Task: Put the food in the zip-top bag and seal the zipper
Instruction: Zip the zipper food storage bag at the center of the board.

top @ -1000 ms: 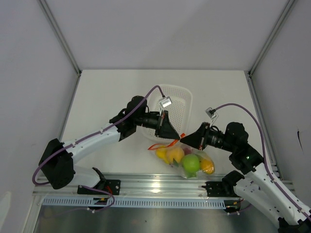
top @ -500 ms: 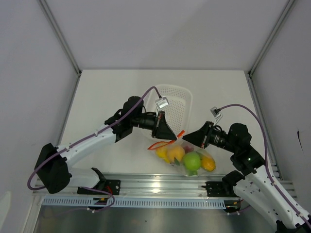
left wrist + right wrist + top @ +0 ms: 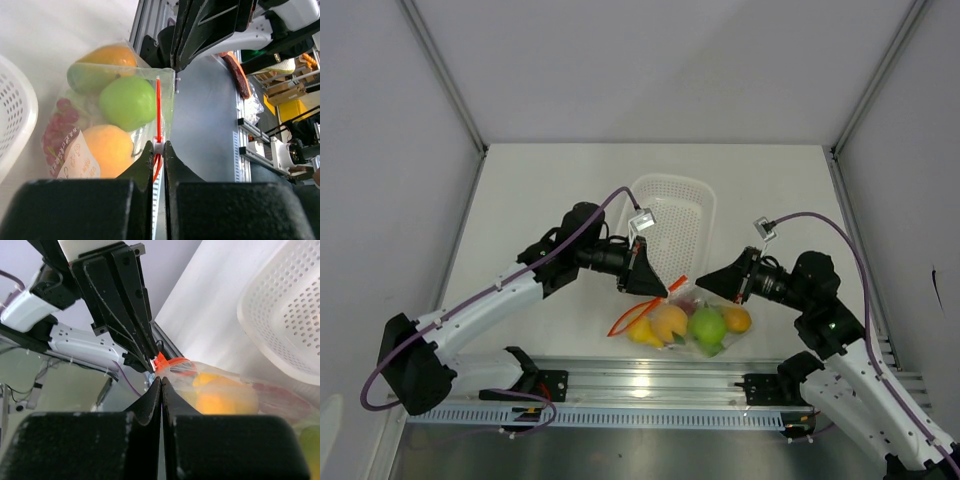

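Sealing in hand: the bag (image 3: 166, 95), food (image 3: 127, 102) already inside, lies on the table (image 3: 550, 190) just in front of the basket (image 3: 705, 215). The left gripper (image 3: 158, 146) is clamped on the zipper (image 3: 158, 100), and the right gripper (image 3: 161, 381) is pinched on the bag's corner. The next move likely calls for the right gripper to let go and take a new grip beside the left.

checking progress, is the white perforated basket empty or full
Empty: the white perforated plastic basket shows bare mesh; toy fruits sit in the clear plastic bag.
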Robot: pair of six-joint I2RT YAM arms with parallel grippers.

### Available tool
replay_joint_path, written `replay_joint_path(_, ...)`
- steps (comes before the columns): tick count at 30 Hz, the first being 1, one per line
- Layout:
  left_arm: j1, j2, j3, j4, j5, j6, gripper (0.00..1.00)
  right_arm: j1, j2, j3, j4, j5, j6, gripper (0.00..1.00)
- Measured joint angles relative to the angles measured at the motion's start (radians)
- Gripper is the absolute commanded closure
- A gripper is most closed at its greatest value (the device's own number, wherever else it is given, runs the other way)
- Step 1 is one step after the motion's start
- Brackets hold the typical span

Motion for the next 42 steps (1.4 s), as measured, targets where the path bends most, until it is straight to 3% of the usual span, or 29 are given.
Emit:
replay_joint_path(2,0.001,-0.002,0.001,-0.026,0.0,0.01,0.99,0.0,0.033,0.008,0.0,-0.043,-0.024,0.94)
replay_joint_path(3,0.001,-0.001,0.004,-0.04,0.002,0.013,1.0,0.0,0.055,0.017,-0.005,-0.066,-0.038,0.8)
replay_joint_path(6,0.001,-0.001,0.018,-0.071,0.005,0.019,0.99,0.006,0.126,0.063,-0.066,-0.111,-0.108,0.57)
replay_joint_path(11,0.001,0.004,0.047,-0.086,0.02,0.027,0.99,0.012,0.195,0.184,-0.206,-0.134,-0.251,0.49)
replay_joint_path(14,0.001,0.004,0.051,-0.087,0.032,0.027,1.0,0.013,0.23,0.24,-0.226,-0.163,-0.309,0.49)
replay_joint_path(17,0.001,0.005,0.051,-0.087,0.037,0.026,0.99,0.013,0.26,0.245,-0.218,-0.204,-0.333,0.58)
replay_joint_path(26,0.002,0.005,0.051,-0.083,0.055,0.023,0.99,0.023,0.302,0.243,-0.158,-0.272,-0.335,0.65)
replay_joint_path(29,0.002,0.005,0.051,-0.082,0.056,0.023,1.0,0.029,0.315,0.243,-0.125,-0.285,-0.33,0.72)
replay_joint_path(36,0.002,0.005,0.051,-0.079,0.056,0.022,0.99,0.078,0.356,0.234,-0.09,-0.288,-0.323,0.75)
replay_joint_path(39,0.002,0.005,0.051,-0.076,0.057,0.022,0.99,0.088,0.357,0.229,-0.085,-0.288,-0.323,0.86)
replay_joint_path(41,0.002,0.005,0.051,-0.076,0.057,0.02,0.99,0.092,0.359,0.229,-0.08,-0.287,-0.324,1.0)
replay_joint_path(42,0.002,0.005,0.051,-0.076,0.058,0.018,0.99,0.093,0.361,0.229,-0.077,-0.286,-0.327,1.0)
